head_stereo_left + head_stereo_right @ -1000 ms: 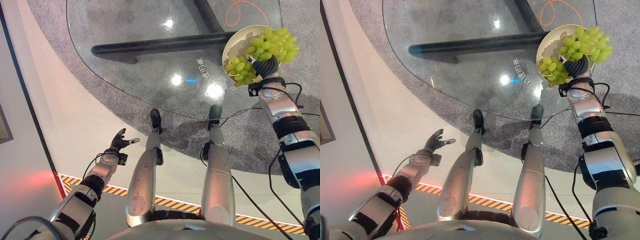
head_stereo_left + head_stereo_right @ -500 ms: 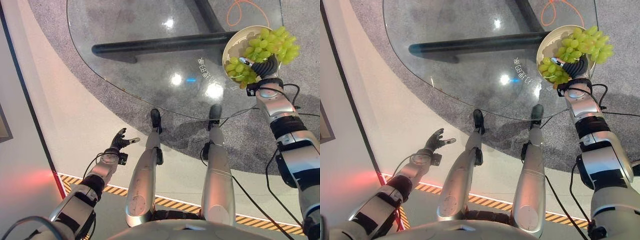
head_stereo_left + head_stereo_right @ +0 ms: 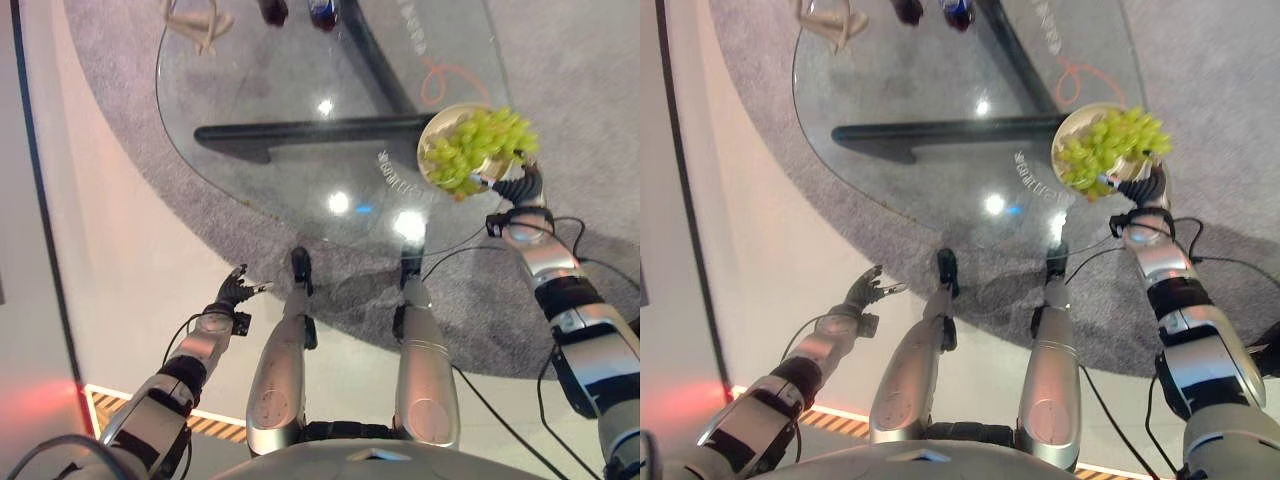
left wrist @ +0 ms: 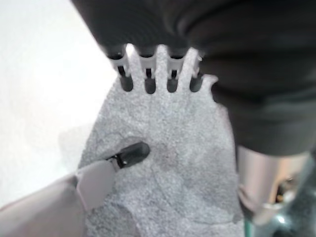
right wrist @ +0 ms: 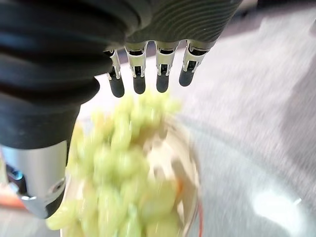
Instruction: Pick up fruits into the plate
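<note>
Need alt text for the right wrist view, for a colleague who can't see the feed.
The right robot hand hovers with straight fingers just above a bunch of green grapes lying in a pale plate on the glass table. Grey carpet shows beyond the table.

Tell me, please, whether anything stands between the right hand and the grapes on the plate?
Nothing visible does. The right hand hangs just above the grapes, its fingers straight, with nothing between them and the fruit. The grapes already lie on the plate, at the glass table's right edge.
</note>
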You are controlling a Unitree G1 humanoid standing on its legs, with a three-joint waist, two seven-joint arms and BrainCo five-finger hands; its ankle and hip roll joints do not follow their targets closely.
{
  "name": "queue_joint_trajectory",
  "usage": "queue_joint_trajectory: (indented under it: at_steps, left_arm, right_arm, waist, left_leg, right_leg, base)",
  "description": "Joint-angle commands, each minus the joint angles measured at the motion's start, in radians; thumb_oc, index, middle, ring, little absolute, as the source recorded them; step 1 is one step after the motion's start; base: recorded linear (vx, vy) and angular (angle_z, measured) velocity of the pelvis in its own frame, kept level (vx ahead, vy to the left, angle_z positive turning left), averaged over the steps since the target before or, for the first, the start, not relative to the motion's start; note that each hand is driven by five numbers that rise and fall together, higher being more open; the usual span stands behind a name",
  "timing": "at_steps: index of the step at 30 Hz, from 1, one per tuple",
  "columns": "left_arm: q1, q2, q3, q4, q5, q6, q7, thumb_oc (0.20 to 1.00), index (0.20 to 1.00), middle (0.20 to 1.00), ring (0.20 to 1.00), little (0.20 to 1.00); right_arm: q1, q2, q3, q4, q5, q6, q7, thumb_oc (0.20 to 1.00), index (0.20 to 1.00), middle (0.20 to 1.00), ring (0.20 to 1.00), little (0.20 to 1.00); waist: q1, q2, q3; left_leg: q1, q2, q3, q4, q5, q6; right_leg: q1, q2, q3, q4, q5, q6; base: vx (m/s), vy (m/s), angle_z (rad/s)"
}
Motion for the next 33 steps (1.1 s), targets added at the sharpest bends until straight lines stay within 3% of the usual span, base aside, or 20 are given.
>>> queue_joint_trajectory:
  at_steps: [1,8,13,17,20,24,28,33]
  left_arm:
    - [0.011,0.019,0.037,0.071,0.014,0.012,-0.015,1.0,1.0,1.0,1.0,1.0]
    - [0.057,0.015,0.077,0.112,0.026,0.005,-0.048,1.0,1.0,1.0,1.0,1.0]
    - [0.114,-0.005,0.103,0.128,0.035,-0.028,-0.065,1.0,1.0,1.0,1.0,1.0]
    - [0.173,-0.031,0.131,0.147,0.044,-0.03,-0.099,1.0,1.0,1.0,1.0,1.0]
    - [0.205,-0.044,0.152,0.162,0.038,-0.021,-0.128,1.0,1.0,1.0,1.0,1.0]
    - [0.244,-0.083,0.169,0.246,0.047,-0.035,-0.172,1.0,1.0,1.0,1.0,1.0]
    - [0.261,-0.106,0.188,0.287,0.075,-0.026,-0.182,1.0,1.0,1.0,1.0,1.0]
    - [0.283,-0.121,0.199,0.318,0.106,-0.012,-0.199,1.0,1.0,1.0,1.0,1.0]
  right_arm:
    - [0.014,-0.002,-0.033,-0.05,0.009,-0.022,-0.036,1.0,1.0,1.0,1.0,1.0]
    - [0.152,0.033,-0.083,-0.082,0.02,-0.05,-0.042,1.0,1.0,1.0,1.0,1.0]
    - [0.288,0.078,-0.115,-0.106,0.055,-0.128,0.017,1.0,1.0,1.0,1.0,1.0]
    - [0.412,0.185,-0.122,-0.09,0.135,-0.204,0.156,1.0,1.0,1.0,1.0,1.0]
    - [0.47,0.257,-0.118,-0.047,0.224,-0.219,0.27,1.0,1.0,1.0,1.0,1.0]
    - [0.533,0.379,-0.121,0.185,0.348,-0.242,0.489,1.0,1.0,1.0,1.0,1.0]
    - [0.555,0.427,-0.125,0.359,0.34,-0.244,0.561,1.0,1.0,1.0,1.0,1.0]
    - [0.577,0.449,-0.146,0.478,0.323,-0.236,0.578,1.0,1.0,1.0,1.0,1.0]
  waist:
    - [0.014,-0.029,-0.005]
    - [0.024,-0.061,-0.067]
    - [0.031,-0.078,-0.131]
    - [0.031,-0.094,-0.208]
    - [0.033,-0.096,-0.25]
    - [0.043,-0.087,-0.328]
    - [0.048,-0.075,-0.361]
    - [0.042,-0.063,-0.387]
  left_leg:
    - [0.04,-0.027,0.018,0.101,-0.161,0.007]
    - [0.139,-0.018,0.028,0.067,-0.175,0.005]
    - [0.198,-0.02,0.032,0.05,-0.186,0.008]
    - [0.251,-0.02,0.03,0.044,-0.195,0.012]
    - [0.282,-0.021,0.03,0.039,-0.202,0.014]
    - [0.347,-0.022,0.031,0.016,-0.209,0.017]
    - [0.397,-0.021,0.036,-0.014,-0.208,0.016]
    - [0.429,-0.017,0.049,-0.034,-0.211,0.015]
  right_leg:
    - [0.025,0.057,-0.061,0.099,-0.093,-0.037]
    - [0.146,0.047,-0.069,0.047,-0.093,-0.03]
    - [0.222,0.036,-0.074,0.016,-0.095,-0.021]
    - [0.283,0.028,-0.08,0.003,-0.099,-0.015]
    - [0.32,0.023,-0.087,-0.007,-0.103,-0.013]
    - [0.389,0.02,-0.098,-0.031,-0.11,-0.012]
    - [0.443,0.018,-0.107,-0.059,-0.112,-0.012]
    - [0.477,0.017,-0.11,-0.075,-0.116,-0.012]
  base:
    - [0.04,0.029,0.08]
    - [0.06,0.041,0.03]
    - [0.07,0.037,0.07]
    - [0.13,0.03,0.06]
    - [0.13,0.018,0.12]
    - [0.19,0.047,0.05]
    - [0.09,0.041,0.06]
    - [0.04,0.045,0.02]
